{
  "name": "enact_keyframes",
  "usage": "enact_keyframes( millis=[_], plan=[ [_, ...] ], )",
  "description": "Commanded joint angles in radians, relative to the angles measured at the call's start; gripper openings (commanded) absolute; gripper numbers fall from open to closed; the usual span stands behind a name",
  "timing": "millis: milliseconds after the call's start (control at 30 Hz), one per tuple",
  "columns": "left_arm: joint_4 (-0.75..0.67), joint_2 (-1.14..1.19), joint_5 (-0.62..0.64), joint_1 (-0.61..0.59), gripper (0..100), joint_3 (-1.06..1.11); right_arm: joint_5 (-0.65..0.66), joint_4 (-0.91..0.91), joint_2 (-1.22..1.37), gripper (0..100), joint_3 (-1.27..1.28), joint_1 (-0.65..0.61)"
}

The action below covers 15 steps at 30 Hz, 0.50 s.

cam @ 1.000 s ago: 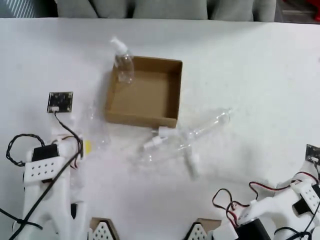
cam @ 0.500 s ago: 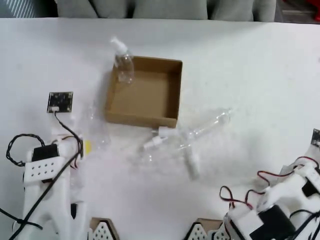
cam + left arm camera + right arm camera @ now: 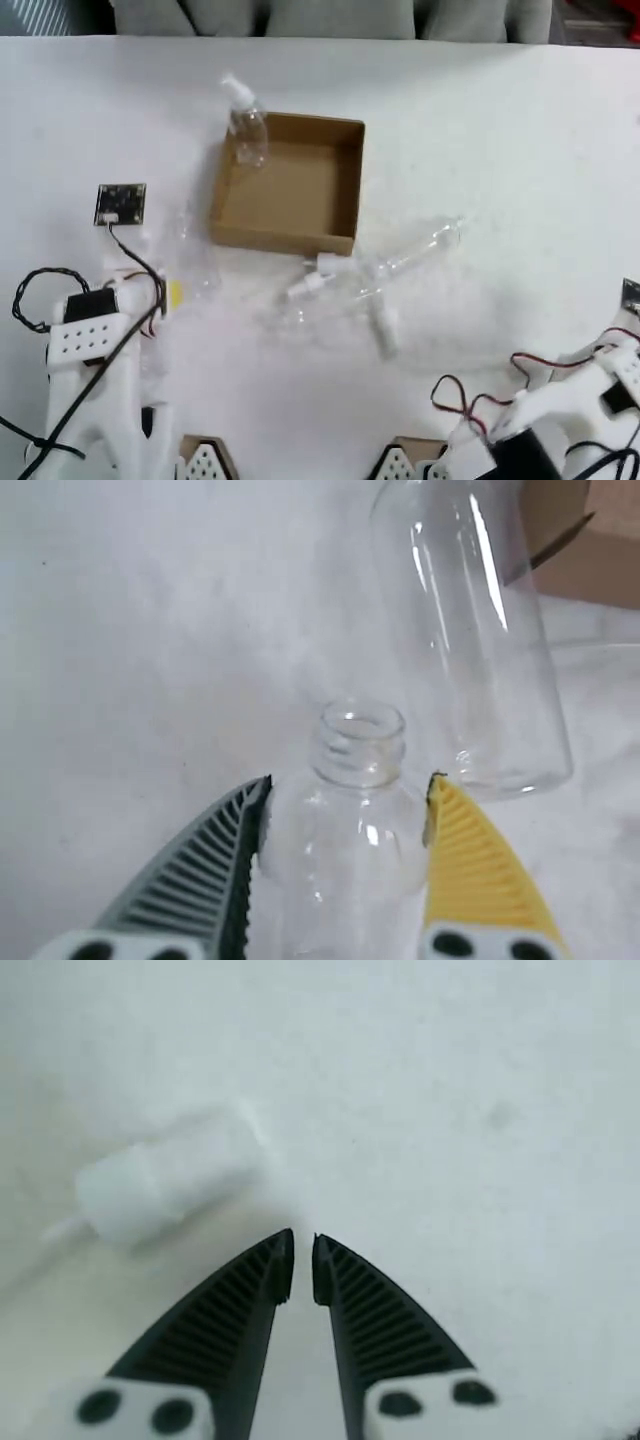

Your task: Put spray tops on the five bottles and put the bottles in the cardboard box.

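My left gripper [image 3: 350,780] has its grey and yellow fingers shut on a clear open-necked bottle [image 3: 345,845] that stands upright on the white table. Just beyond it lies a second clear bottle [image 3: 480,650], with a corner of the cardboard box [image 3: 590,540] behind. My right gripper [image 3: 303,1240] is shut with nothing in it, low over the table, a white spray top [image 3: 165,1180] a little ahead of it. In the high view the box [image 3: 345,185] is at the middle, and a bottle with a spray top [image 3: 245,125] leans at its far left corner.
In front of the box lie a clear bottle [image 3: 415,250] and two white spray tops [image 3: 315,275] [image 3: 385,330]. The small black circuit board [image 3: 120,203] with wires left of the box is the left arm's wrist camera. The arm bases occupy the near corners.
The right arm at the lower right has shifted, swinging out and then lower toward the near edge. The left arm and the bottles have not moved.
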Motion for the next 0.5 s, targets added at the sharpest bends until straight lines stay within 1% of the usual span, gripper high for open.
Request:
enact_keyframes(
  millis=[0,133,233,467],
  plan=[
    [-0.025,0.004,-0.011,0.021,2,-0.003,-0.055,-0.079,-0.059,2.0,0.025,-0.053],
    [-0.025,0.004,-0.011,0.019,2,-0.002,-0.123,-0.134,-0.010,1.9,0.014,-0.124],
    [-0.025,0.004,-0.011,0.019,2,-0.002,-0.160,-0.143,0.048,1.9,-0.035,-0.166],
    [-0.025,0.004,-0.011,0.019,2,-0.002,-0.305,-0.134,0.259,1.7,-0.259,-0.300]
  ],
)
